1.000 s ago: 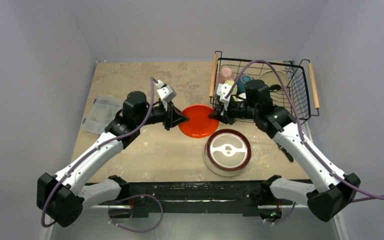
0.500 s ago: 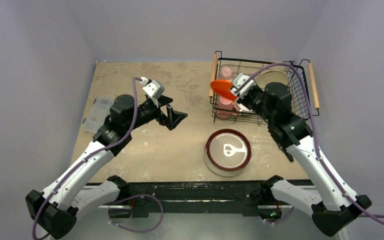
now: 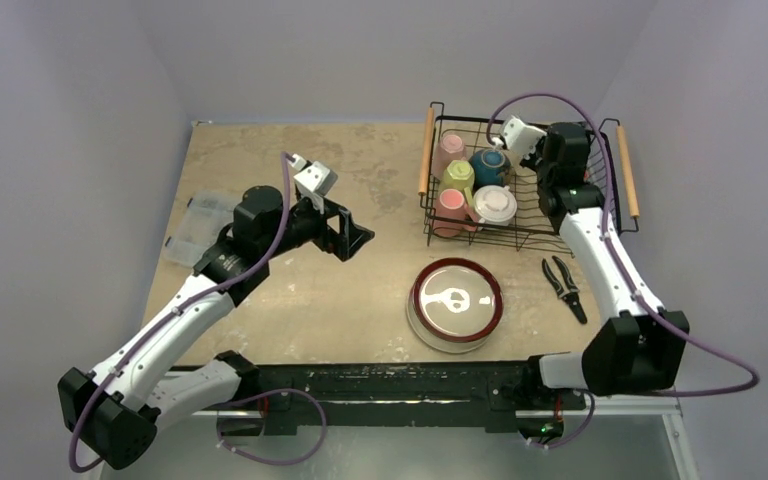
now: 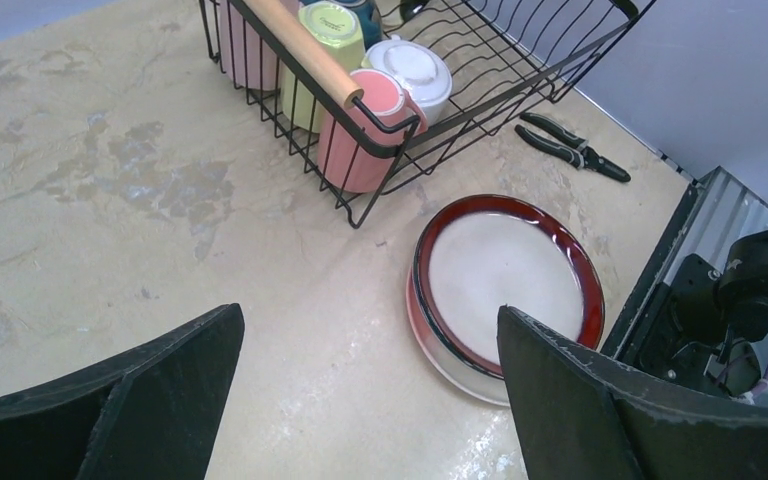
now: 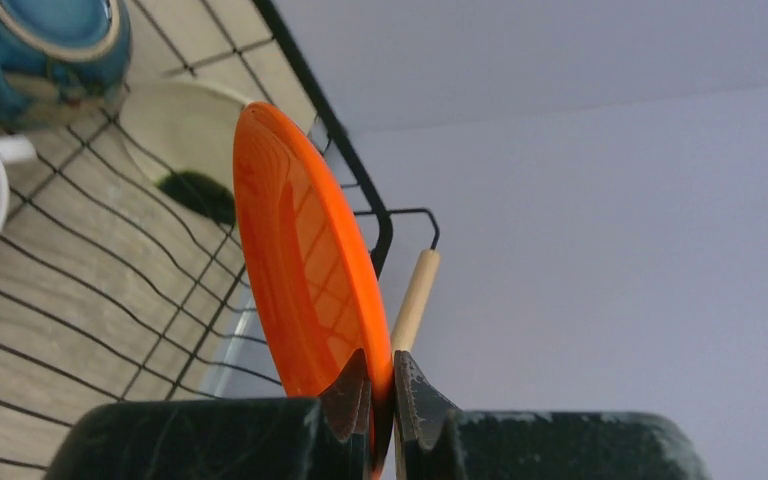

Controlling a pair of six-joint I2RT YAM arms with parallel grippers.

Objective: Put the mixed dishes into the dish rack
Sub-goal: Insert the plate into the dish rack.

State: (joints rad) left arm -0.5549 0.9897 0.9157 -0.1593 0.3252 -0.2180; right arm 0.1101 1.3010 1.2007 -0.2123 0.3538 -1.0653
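The red-orange plate (image 5: 300, 260), pinched edge-on at its rim by the right end effector (image 5: 380, 385), could slip or clip the wires, the hold being thin. It hung over the dish rack (image 3: 425, 150), upper right. That arm was stretched forward, wrist high. The left end effector (image 3: 352, 237) hovered spread above the tabletop (image 3: 260, 150).

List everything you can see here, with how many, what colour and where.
dish rack: one, black wire, far right of table
mugs: four, pale pink mug, yellow-green mug, salmon mug, white mug, in rack
bowl: one, teal, in rack
cream plate: one, in rack
red-orange plate: one, upright over rack
red-rimmed plate: one, on table near rack
pliers: one, black, table's right
plastic box: one, clear, table's left
left tool: one, black, open, empty
right tool: one, black, shut on red-orange plate
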